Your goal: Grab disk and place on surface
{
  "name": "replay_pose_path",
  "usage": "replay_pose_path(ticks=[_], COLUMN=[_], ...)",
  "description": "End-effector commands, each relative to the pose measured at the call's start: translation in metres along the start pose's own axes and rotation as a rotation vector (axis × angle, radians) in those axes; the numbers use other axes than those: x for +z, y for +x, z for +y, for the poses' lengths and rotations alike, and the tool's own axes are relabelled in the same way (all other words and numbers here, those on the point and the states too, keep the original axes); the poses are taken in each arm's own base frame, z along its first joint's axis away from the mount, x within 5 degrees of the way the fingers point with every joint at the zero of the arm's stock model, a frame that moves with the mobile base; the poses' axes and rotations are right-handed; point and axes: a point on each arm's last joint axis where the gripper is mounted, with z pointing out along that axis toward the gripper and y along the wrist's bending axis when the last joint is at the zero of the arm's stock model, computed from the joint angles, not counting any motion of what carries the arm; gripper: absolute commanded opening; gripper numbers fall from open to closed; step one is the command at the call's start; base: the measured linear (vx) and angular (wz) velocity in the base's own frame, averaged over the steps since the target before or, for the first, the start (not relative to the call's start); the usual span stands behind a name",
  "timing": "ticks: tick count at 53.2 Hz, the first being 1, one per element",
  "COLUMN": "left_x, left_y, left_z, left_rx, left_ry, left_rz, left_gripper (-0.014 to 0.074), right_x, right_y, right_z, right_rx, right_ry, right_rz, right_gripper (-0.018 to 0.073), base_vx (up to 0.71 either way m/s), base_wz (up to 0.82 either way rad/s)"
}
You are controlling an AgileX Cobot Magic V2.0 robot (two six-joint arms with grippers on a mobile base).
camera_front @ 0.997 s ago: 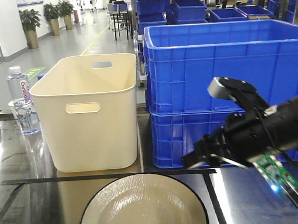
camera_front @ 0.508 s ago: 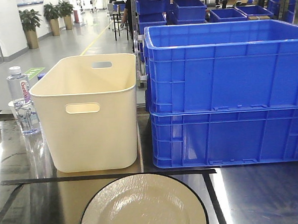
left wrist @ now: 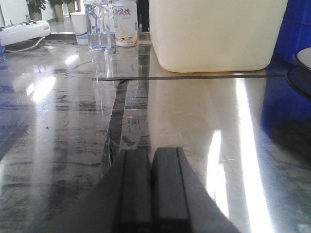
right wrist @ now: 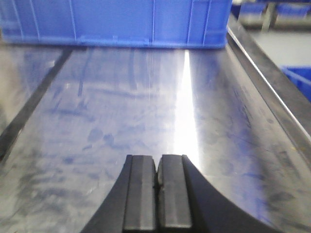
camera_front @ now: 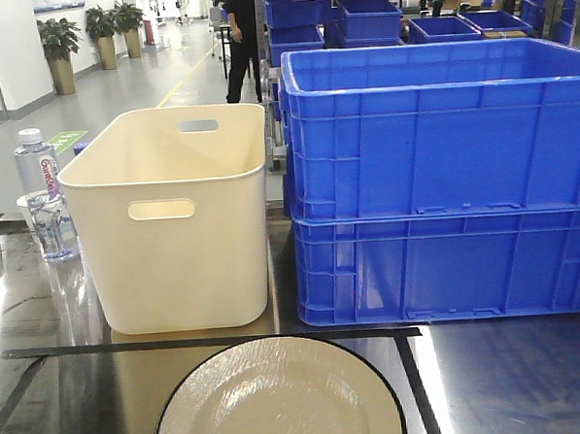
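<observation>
Disk: I read the cream plate with the black rim (camera_front: 278,397) as the disk; it is raised above the counter (camera_front: 493,381) at the near edge of the front view, inside the black tape rectangle (camera_front: 209,343), its lower part cut off by the frame.
Disk contact: neither claw touches it; only a sliver of its dark rim shows at the right edge of the left wrist view (left wrist: 302,58).
Placement judgement: I judge the disk is raised above the glossy taped surface, so I can't tell if the placing step is done.
Left claw (left wrist: 150,194): pads pressed together with no gap, holding nothing, low over bare counter and pointing toward the cream tub (left wrist: 216,34).
Right claw (right wrist: 156,199): pads likewise closed against each other, empty, low over bare counter to the right of the tape, facing the blue crates (right wrist: 116,22).
Arm posture: neither arm shows in the front view; I judge the left is parked and the right is moving, both clear so the disk stays undisturbed.
Surroundings: cream tub (camera_front: 173,218) and stacked blue crates (camera_front: 444,180) stand behind the tape line, well apart from the disk; water bottle (camera_front: 41,196) sits at the far left.
Risk: I see glare on the counter that may hide the tape edge.
</observation>
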Motion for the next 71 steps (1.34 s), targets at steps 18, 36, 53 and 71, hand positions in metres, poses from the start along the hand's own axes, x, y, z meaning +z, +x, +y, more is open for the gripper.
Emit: replay_pose_path(ticks=[18,36,53,71], left_x=[-0.002,-0.002,-0.002,-0.002], left_y=[-0.0129,-0.0129,-0.0129,-0.0129], left_z=[-0.0004,-0.0004,-0.0004,-0.0004], left_rx=[-0.013,-0.013,-0.013,-0.013], left_ry=[0.004,0.004,0.004,0.004], left_rz=[-0.097,-0.097,-0.097,-0.097], left_gripper=[-0.0008,-0.0008,-0.0008,-0.0008], right_x=[0.0027,0.0027,0.0027,0.0027], right_y=[0.0093,0.0093,0.0093,0.0093], right_z=[0.0018,0.0018,0.0018,0.0018], right_rx=[-0.025,-0.026,-0.026,-0.026], right_ry=[-0.005,-0.004,-0.004,-0.004], right_rz=[-0.23,-0.231,-0.231,-0.231], right_gripper=[-0.0008,-0.0008,-0.0008,-0.0008], base_vx=[0.0,0.0,0.0,0.0], base_wz=[0.0,0.0,0.0,0.0])
